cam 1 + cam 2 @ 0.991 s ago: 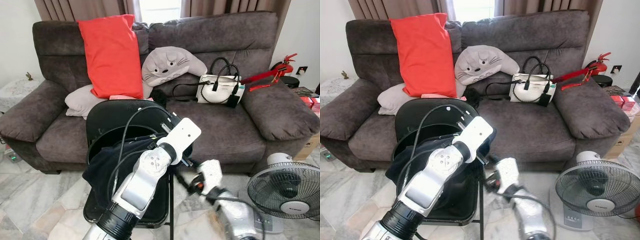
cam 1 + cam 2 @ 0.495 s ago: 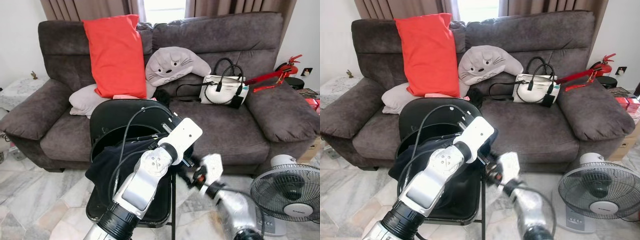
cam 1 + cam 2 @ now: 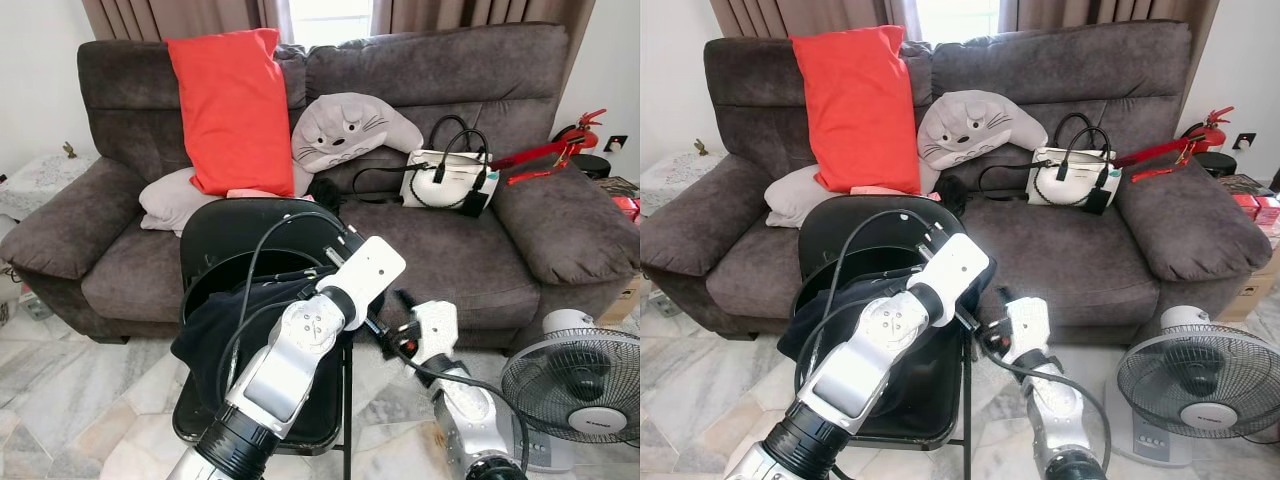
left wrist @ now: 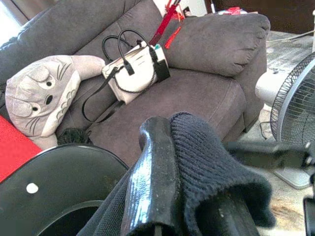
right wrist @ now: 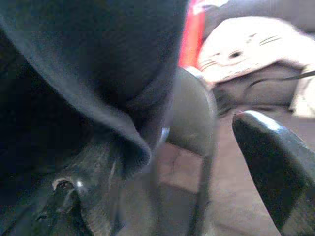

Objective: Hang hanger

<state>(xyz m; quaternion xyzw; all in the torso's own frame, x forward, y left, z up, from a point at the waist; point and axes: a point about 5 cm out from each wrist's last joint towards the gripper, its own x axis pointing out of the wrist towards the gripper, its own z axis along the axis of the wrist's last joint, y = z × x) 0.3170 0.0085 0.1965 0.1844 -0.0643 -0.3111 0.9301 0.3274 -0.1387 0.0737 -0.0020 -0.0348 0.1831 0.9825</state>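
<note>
The sofa [image 3: 450, 250] is of matt, slightly rough brown cloth, the chair [image 3: 230, 235] has a smooth glossy black back, the dark garment [image 4: 206, 152] is a ribbed knit, the floor [image 3: 60, 400] is polished marble-like tile, and the fan [image 3: 580, 385] has a wire grille.

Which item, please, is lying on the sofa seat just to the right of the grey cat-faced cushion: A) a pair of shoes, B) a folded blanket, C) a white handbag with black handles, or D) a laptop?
C: a white handbag with black handles sits on the sofa beside the grey cat-faced cushion.
</note>
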